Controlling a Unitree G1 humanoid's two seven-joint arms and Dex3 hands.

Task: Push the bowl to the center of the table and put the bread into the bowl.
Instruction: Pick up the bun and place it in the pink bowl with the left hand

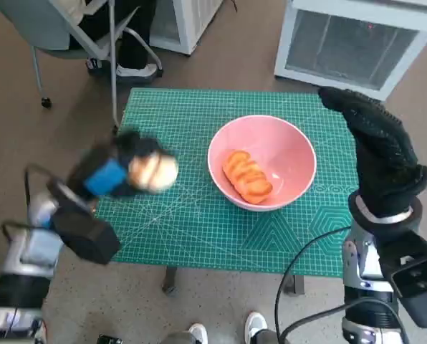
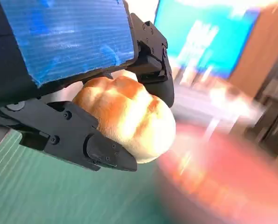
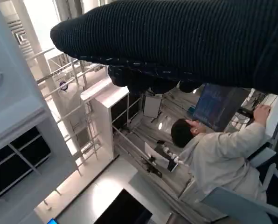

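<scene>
You're working in a lab or office-style room: the small desk (image 1: pixel 199 236) is topped with a green gridded cutting mat and stands on a plain brown floor (image 1: pixel 27 150). White metal-framed cabinets (image 1: pixel 357 43) stand behind it, and the right wrist view shows a person (image 3: pixel 218 158) in a pale jacket seated at a monitor (image 3: pixel 218 107) among white shelving.

Glossy, smooth pink bowl (image 1: pixel 262 162) on a matt green gridded mat (image 1: pixel 199 222); knitted black right-hand glove (image 1: pixel 380 154); soft, golden-crusted bread roll (image 2: pixel 127 116).

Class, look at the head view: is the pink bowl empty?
No: an orange bread piece already lies inside the pink bowl.
</scene>
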